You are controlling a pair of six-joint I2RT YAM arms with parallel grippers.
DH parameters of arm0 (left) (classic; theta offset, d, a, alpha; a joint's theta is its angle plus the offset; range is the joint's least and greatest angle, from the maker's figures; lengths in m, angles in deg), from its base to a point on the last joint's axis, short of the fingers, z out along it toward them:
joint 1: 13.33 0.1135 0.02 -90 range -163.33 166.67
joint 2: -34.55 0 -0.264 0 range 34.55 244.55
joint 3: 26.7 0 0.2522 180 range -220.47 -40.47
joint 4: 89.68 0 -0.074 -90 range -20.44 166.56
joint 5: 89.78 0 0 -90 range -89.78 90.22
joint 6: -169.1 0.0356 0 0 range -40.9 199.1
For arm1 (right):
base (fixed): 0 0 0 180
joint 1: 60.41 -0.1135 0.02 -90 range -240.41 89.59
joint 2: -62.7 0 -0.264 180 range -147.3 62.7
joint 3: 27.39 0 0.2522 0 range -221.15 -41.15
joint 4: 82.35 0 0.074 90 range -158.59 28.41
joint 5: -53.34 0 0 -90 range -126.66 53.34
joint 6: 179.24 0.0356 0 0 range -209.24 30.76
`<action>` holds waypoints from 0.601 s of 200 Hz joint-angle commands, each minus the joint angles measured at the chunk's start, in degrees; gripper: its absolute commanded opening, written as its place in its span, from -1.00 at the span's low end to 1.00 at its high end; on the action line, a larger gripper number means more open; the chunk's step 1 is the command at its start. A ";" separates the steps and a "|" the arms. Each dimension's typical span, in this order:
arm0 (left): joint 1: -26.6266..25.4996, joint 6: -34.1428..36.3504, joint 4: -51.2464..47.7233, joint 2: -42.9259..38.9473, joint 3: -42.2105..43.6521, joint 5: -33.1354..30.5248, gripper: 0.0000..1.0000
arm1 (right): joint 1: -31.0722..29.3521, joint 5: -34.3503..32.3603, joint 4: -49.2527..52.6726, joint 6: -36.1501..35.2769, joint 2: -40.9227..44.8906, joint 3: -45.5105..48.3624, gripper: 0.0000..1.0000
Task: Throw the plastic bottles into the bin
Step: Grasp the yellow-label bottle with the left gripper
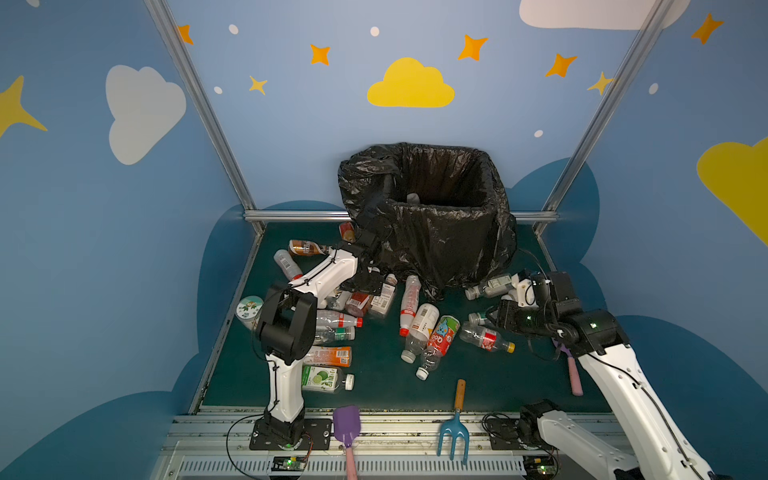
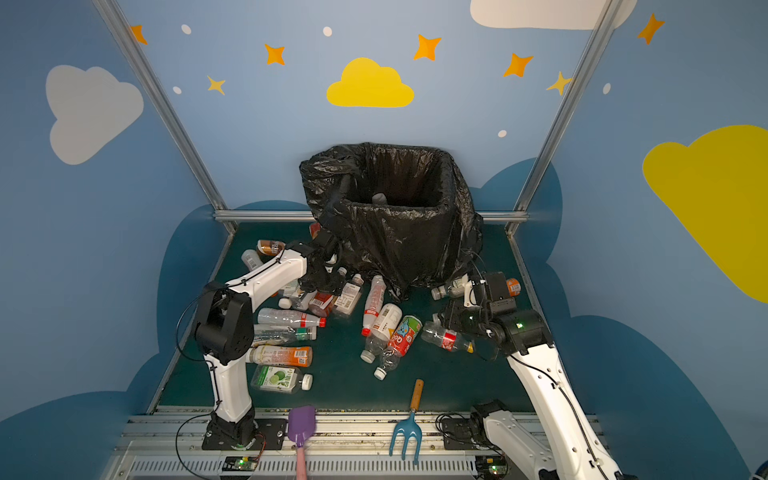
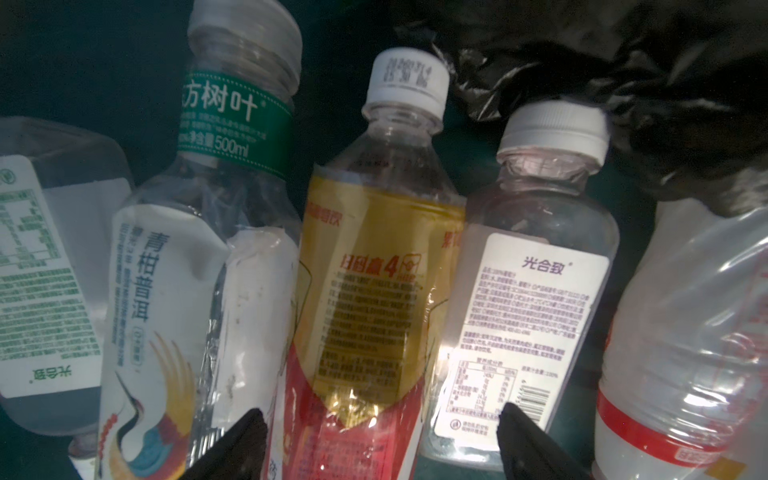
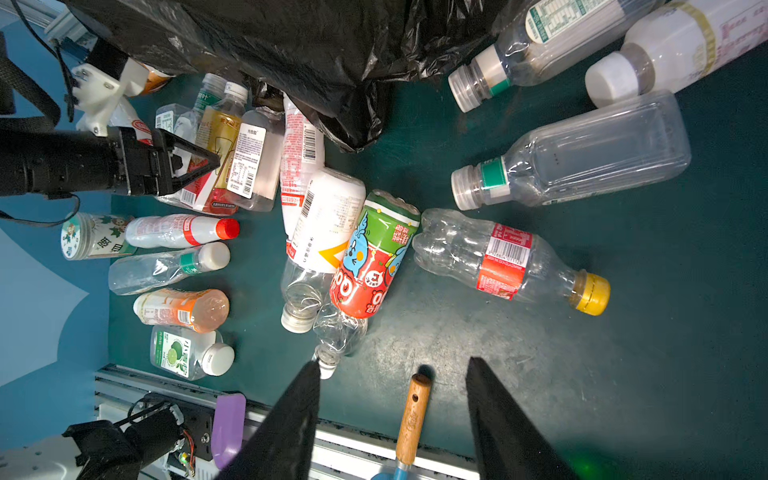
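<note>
Top views high, facing bin (image 1: pixel 436 245); wrist views nearer, sharing bottles (image 3: pixel 374 270).

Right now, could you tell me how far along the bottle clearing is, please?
Barely started. Done: one pale thing, perhaps a bottle, shows inside the bin. In hand: nothing; the left fingers stand open astride a yellow-labelled bottle by the bin's foot, and the right fingers hang open and empty. Left: some twenty bottles lie on the table.
</note>
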 commanded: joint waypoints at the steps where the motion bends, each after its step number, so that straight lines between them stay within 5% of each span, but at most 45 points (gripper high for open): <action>1: 0.30 0.59 0.62 1.80 0.16 0.56 0.74 | 0.29 -0.86 1.74 -0.95 1.05 0.28 0.11; 120: 0.72 1.14 2.39 5.40 0.82 0.93 0.55 | 1.04 -2.77 4.79 -2.05 3.68 1.51 0.15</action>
